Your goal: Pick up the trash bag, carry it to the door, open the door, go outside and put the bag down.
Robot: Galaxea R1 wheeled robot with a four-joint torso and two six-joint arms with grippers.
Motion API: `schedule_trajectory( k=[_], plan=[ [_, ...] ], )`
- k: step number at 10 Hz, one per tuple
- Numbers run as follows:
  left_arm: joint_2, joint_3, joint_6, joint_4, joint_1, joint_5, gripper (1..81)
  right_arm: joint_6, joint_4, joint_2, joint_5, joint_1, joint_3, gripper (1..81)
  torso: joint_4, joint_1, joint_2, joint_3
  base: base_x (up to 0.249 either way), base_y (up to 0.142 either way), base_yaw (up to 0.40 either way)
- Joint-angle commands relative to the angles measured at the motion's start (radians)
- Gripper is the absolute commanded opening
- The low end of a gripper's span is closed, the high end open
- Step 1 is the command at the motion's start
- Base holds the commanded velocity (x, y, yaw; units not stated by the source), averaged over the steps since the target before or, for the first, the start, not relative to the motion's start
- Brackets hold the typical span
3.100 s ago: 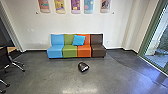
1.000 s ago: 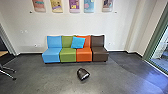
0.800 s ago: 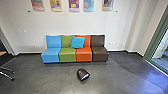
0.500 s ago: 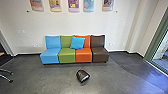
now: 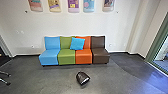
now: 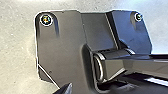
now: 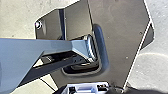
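whether the left gripper and the right gripper are open or closed i cannot tell. out ahead, on the bare grey floor (image 5: 50, 80), lies the trash bag (image 5: 82, 78), well apart from both grippers, a little right of the middle between the floor's left and right edges and nearer to us than the seats. what's in it i cannot tell. it's a small, dark, shiny lump, rounded at the top, with a whitish patch low on the side towards the floor's right edge.

by the floor's left edge are metal chair legs (image 5: 5, 82). behind the bag, close to the floor's far edge, a row of four joined seats (image 5: 66, 56) runs blue, green, orange and brown from left to right. a bright blue cushion (image 5: 77, 43) leans on the green and orange backs. at the floor's right edge is a green frame (image 5: 156, 43) with glass (image 5: 163, 53). along the far edge rises a white wall (image 5: 75, 25), with five colourful posters (image 5: 73, 5) in a line up high.
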State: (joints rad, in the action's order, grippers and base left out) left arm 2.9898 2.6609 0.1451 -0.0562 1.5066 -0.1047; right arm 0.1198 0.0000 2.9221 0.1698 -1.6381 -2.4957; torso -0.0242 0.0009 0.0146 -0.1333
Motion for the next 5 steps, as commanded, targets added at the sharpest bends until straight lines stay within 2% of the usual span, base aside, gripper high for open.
schedule_trajectory(
  k=[1, 4, 5],
  plan=[
    [0.0, -0.001, 0.002, -0.002, -0.03, 0.059, 81.1, -0.005, 0.0, -0.01, -0.067, 0.013, 0.009, 81.1, 0.0, 0.0, 0.0, 0.0, 0.142, 0.0, 0.0],
    [-0.003, -0.002, 0.001, -0.007, -0.03, 0.06, 81.1, 0.008, 0.009, -0.05, -0.075, 0.02, 0.069, 81.1, 0.0, 0.0, 0.0, 0.0, 0.141, 0.0, 0.0],
    [-0.006, -0.005, 0.001, -0.007, -0.03, 0.06, 81.1, 0.008, 0.008, -0.08, -0.075, 0.022, 0.124, 81.1, 0.0, 0.0, 0.0, 0.0, 0.14, 0.0, 0.0]
  ],
)
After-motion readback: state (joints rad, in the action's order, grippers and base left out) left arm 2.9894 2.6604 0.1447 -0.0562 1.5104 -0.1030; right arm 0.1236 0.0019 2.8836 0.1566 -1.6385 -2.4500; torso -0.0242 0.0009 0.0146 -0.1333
